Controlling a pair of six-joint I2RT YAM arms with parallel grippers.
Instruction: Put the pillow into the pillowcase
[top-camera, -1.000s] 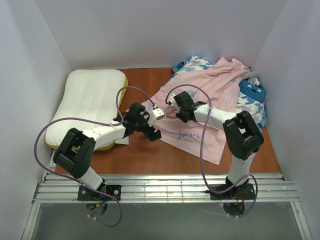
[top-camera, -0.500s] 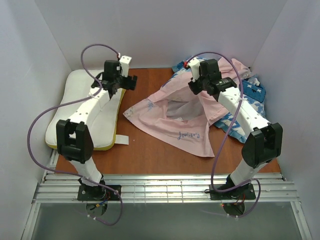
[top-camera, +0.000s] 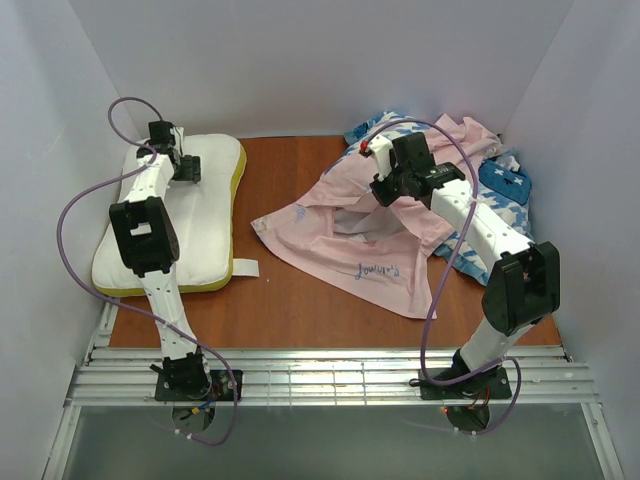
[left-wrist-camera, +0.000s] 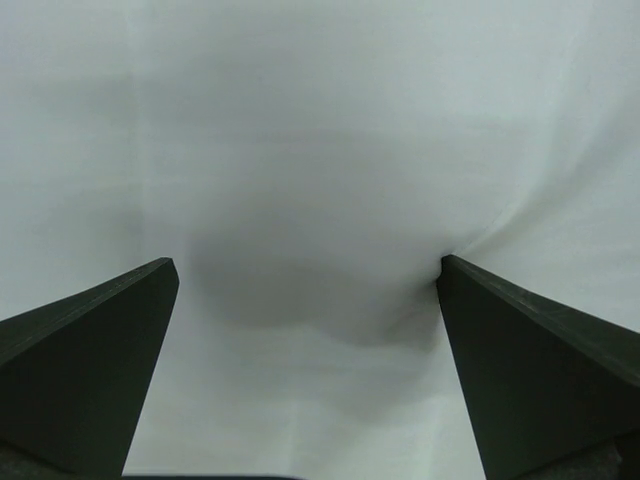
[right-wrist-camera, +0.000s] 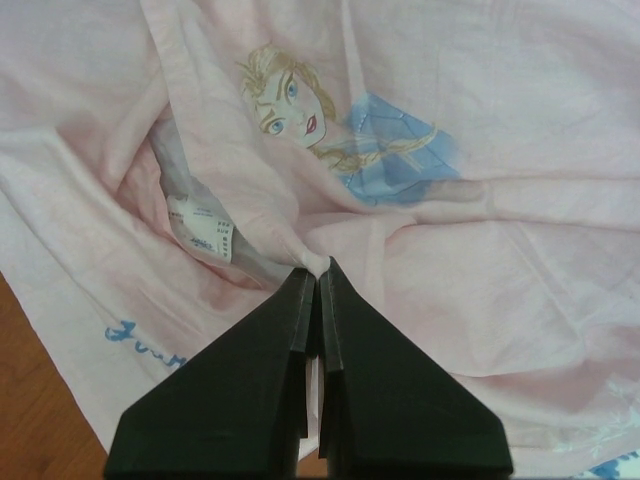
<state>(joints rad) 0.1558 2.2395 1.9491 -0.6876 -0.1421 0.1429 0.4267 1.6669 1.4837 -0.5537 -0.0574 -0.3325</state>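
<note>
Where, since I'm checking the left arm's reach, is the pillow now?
In the top view the pillow lies along the table's left side, under the open left gripper, apart from the pillowcase.

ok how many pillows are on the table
1: the white pillow at left, with a blue-and-white star-patterned cloth far right, mostly hidden under the pillowcase.

This is a robot test cell in a lab, not a home. Plain white panels (top-camera: 320, 60) box in a brown wooden desk (top-camera: 300, 300) on the left, far and right. The left arm (top-camera: 148, 232) and right arm (top-camera: 520, 285) are bolted to a slotted aluminium rail (top-camera: 330, 375) along the near edge, and purple cables (top-camera: 60, 235) loop loose. Only the pillow (top-camera: 205, 220), pillowcase and blue-and-white cloth look domestic.
</note>
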